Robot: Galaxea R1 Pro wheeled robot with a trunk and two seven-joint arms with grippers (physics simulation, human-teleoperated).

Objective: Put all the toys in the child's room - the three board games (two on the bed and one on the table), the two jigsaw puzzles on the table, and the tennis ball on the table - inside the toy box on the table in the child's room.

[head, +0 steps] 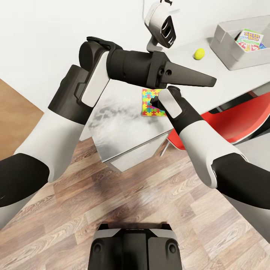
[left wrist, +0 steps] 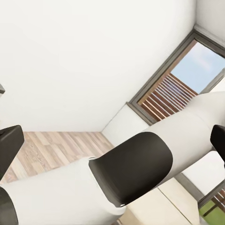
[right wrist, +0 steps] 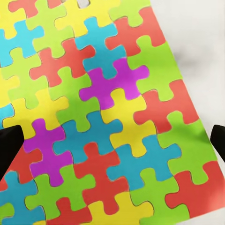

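A jigsaw puzzle [head: 150, 102] of yellow, red, blue and green pieces lies flat on the light grey table [head: 123, 123]. My right gripper [head: 156, 103] points down just above it. In the right wrist view the puzzle [right wrist: 108, 117] sits close below the open gripper [right wrist: 112, 143], with dark fingertips [right wrist: 9, 150] at both sides. My left gripper [head: 202, 78] hovers above the table beyond the puzzle; its fingertips [left wrist: 10, 143] stand wide apart, empty. The tennis ball [head: 199, 54] rests further back. The toy box [head: 228, 48] stands at the far right, holding the SKIP-BO board game [head: 250, 40].
A white desk lamp [head: 161, 26] stands at the table's back by the wall. A red chair [head: 225, 120] is tucked under the table at the right. Wood-plank floor [head: 123, 195] lies in front. A window with brown shutters [left wrist: 164, 93] appears in the left wrist view.
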